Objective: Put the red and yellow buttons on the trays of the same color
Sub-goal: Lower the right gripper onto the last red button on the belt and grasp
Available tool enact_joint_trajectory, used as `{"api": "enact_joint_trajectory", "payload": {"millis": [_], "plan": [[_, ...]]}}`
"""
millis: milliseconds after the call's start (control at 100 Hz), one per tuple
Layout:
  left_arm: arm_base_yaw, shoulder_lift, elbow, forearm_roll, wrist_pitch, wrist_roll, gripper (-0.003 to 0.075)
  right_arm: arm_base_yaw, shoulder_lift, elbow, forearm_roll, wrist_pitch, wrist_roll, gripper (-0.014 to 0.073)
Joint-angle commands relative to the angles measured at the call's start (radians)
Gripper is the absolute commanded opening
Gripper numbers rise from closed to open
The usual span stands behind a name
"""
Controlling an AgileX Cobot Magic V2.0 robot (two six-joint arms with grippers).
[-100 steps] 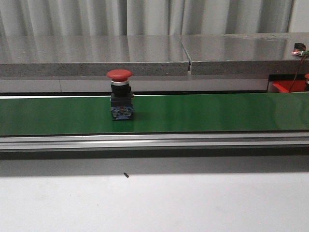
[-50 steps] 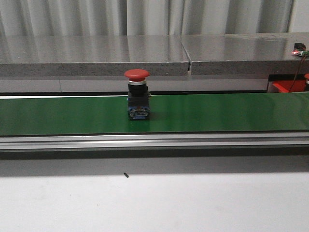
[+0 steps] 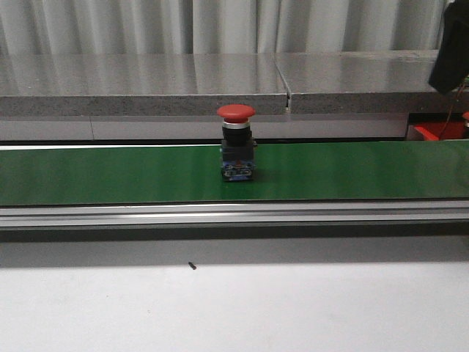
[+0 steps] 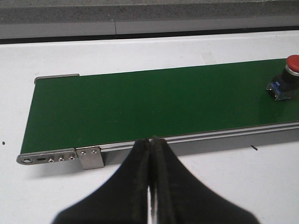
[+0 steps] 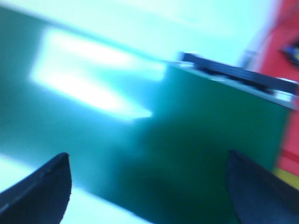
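The red button [image 3: 238, 114], a mushroom cap on a black and blue block, stands upright mid-belt [image 3: 110, 176] on the matte green strip. Part of a glossy red tray [image 3: 440, 131] shows at the belt's far right end. The left claw [image 4: 150, 179], fingers pressed together, hovers over the white worktop [image 3: 234, 308] beside the belt's near rail, well apart from the button; the right claw [image 5: 149, 186], fingers spread wide, hangs over the belt near the tray.

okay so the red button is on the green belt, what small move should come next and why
Probably bring the open right gripper down over the green belt toward the red button. The button stands upright and ungripped, the red tray lies at that end, and the left gripper is shut.
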Motion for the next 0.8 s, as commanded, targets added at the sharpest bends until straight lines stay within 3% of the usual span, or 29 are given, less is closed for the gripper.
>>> {"api": "enact_joint_trajectory", "payload": {"millis": [0,220,790], "plan": [[-0.007,0.005,-0.022,-0.025,-0.062,-0.001,-0.002,0.054,-0.044,-0.023,0.088,0.039,-0.097,0.0654],[-0.007,0.005,-0.022,-0.025,-0.062,-0.001,-0.002,0.174,-0.039,-0.023,0.107,0.039,-0.16,0.0654],[-0.007,0.005,-0.022,-0.025,-0.062,-0.001,-0.002,0.328,0.122,-0.024,0.119,-0.222,-0.213,0.0654]]}}
